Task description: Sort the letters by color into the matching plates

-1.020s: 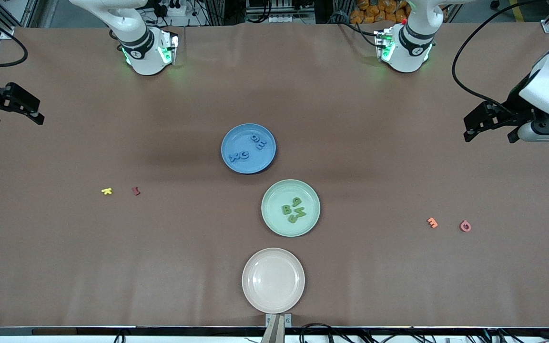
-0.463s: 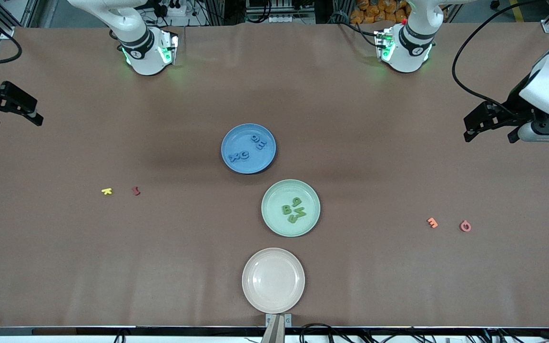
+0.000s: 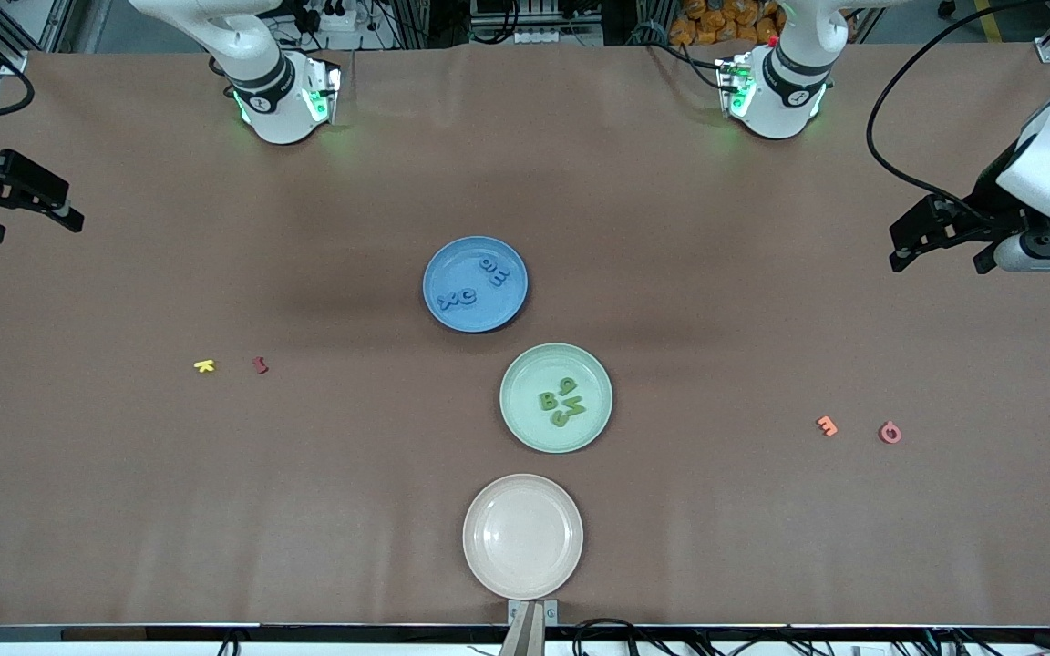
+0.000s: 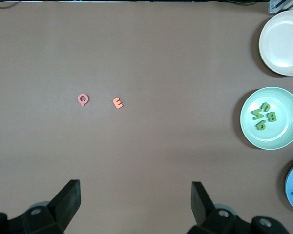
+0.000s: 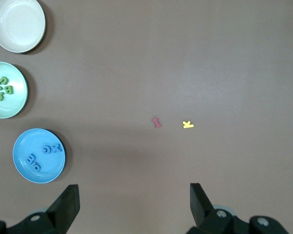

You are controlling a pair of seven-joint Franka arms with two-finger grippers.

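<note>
blue plate [image 3: 475,284] – blue letters [image 3: 476,283] X, G, 9, H inside | green plate [image 3: 555,397] at its 5 o'clock – green letters [image 3: 560,402] B, 9 legible | left tool [image 3: 942,244], right tool [image 3: 10,213] – released, empty, over counter [image 3: 124,510] ends

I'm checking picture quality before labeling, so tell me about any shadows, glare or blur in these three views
Front view: even overhead light, a soft dark band of shadow on the table beside the blue plate, mild sheen inside the beige plate. Left wrist view: sharp, the green plate casts a thin shadow; the open left gripper looks dark. Right wrist view: sharp, a faint shadow patch beside the blue plate; right gripper open.
</note>
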